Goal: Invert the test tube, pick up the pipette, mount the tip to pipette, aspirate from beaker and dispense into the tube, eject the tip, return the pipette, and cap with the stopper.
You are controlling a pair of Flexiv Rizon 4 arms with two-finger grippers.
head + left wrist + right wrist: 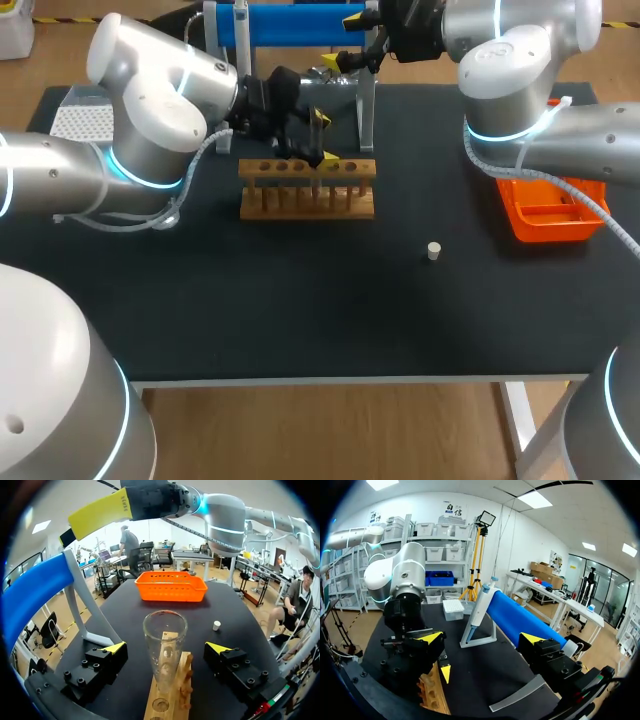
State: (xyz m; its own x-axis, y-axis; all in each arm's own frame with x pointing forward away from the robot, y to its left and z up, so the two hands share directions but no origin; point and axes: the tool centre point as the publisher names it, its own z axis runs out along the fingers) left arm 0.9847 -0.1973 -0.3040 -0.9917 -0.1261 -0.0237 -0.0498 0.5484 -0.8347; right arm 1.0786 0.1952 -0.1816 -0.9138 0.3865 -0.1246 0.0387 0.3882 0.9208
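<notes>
Standing open end up in the wooden rack [307, 190], the glass tube [164, 650] is between the spread fingers of the left gripper [324, 138], which do not touch it. From above, the tube still shows between this gripper's fingers. The right gripper [481, 639], fingers also spread and holding nothing, hangs behind the rack, facing the pipette [481, 607] on its blue stand [520, 620]. The stopper [434, 251] lies on the tabletop [300, 300], well to the right of the rack.
</notes>
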